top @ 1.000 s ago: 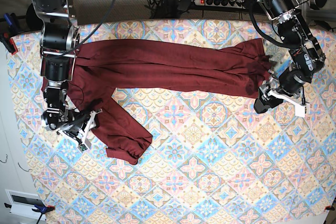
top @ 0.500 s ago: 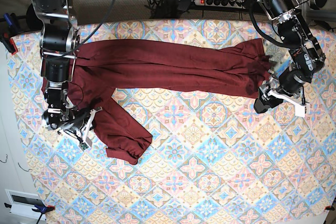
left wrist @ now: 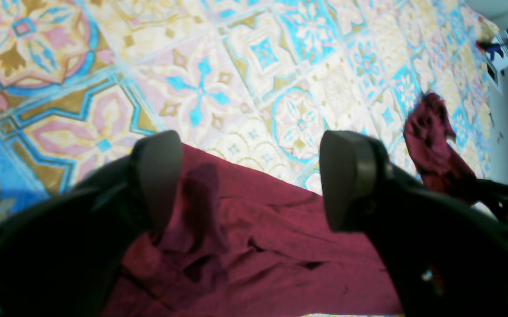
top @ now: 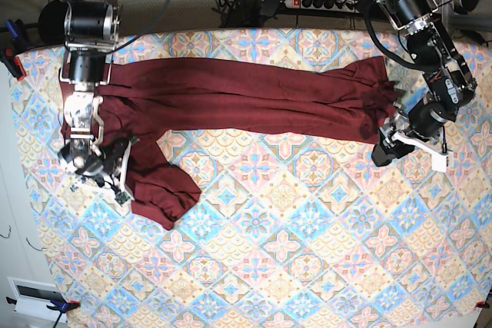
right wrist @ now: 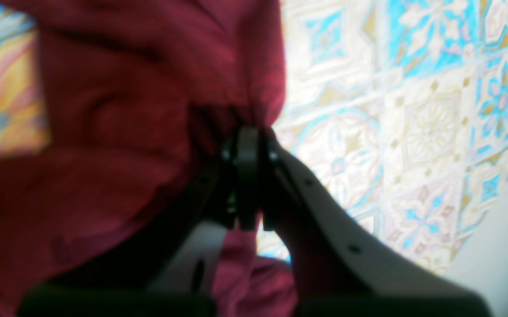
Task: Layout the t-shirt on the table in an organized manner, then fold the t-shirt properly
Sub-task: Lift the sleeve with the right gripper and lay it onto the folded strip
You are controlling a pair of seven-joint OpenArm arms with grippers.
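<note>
- The t-shirt (top: pixel 246 101) lies stretched across the far half of the table (top: pixel 307 266), one long sleeve hanging down toward the near-left in the base view and ending in a crumpled cuff.
- The right gripper (right wrist: pixel 247 176) is pinched tight on a fold of maroon cloth; that wrist view is blurred, and the fingers' tips are buried in the fabric.
- The left gripper (left wrist: pixel 249 180) stands wide apart over the shirt's rumpled end, nothing between its fingers (left wrist: pixel 348 176).
- In the base view the left arm covers the shirt's edge beneath it.
- The table's corners are cut off by the frame.
</note>
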